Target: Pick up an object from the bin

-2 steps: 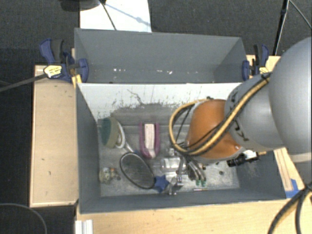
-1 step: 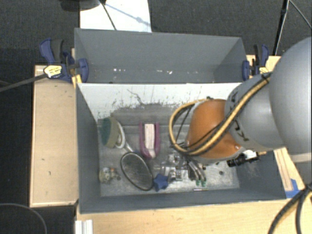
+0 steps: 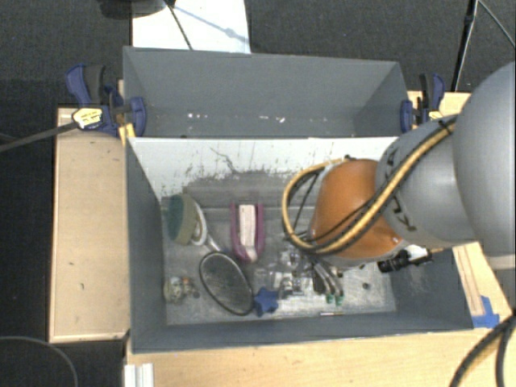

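Observation:
My gripper (image 3: 310, 276) is low in the bin's front middle, just under the orange wrist cover. Right beside it on the left lies a black oval mesh strainer (image 3: 224, 281) and a separate blue star-shaped thing (image 3: 264, 301) that almost touches the gripper. A purple and pink brush-like thing (image 3: 247, 230) lies just behind the strainer, to the gripper's upper left. A small green bit (image 3: 334, 299) shows on the floor beneath the gripper. I see nothing held.
A green and white rounded thing (image 3: 182, 220) leans by the left wall. A small greyish trinket (image 3: 179, 288) lies in the front left corner. The arm and its cables cover the bin's right half.

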Available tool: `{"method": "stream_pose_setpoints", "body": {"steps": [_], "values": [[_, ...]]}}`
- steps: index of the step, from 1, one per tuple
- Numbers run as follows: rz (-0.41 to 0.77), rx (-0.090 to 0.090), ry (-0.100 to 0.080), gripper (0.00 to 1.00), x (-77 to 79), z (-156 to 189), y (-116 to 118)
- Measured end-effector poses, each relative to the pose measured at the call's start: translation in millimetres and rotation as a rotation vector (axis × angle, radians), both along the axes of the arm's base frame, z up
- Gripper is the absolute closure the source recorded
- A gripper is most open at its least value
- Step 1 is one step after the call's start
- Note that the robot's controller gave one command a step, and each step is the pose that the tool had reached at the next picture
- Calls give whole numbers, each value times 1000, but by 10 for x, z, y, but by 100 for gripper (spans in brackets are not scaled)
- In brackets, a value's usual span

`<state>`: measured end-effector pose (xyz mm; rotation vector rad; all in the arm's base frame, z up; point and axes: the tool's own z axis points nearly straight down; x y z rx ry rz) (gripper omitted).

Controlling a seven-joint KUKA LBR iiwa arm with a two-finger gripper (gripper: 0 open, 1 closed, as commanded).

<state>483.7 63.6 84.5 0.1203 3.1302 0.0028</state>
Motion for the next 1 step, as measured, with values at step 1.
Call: {"method": "stream_pose_setpoints", "body": {"steps": [1], "values": [[3, 0, 2, 100, 16, 507, 0]]}}
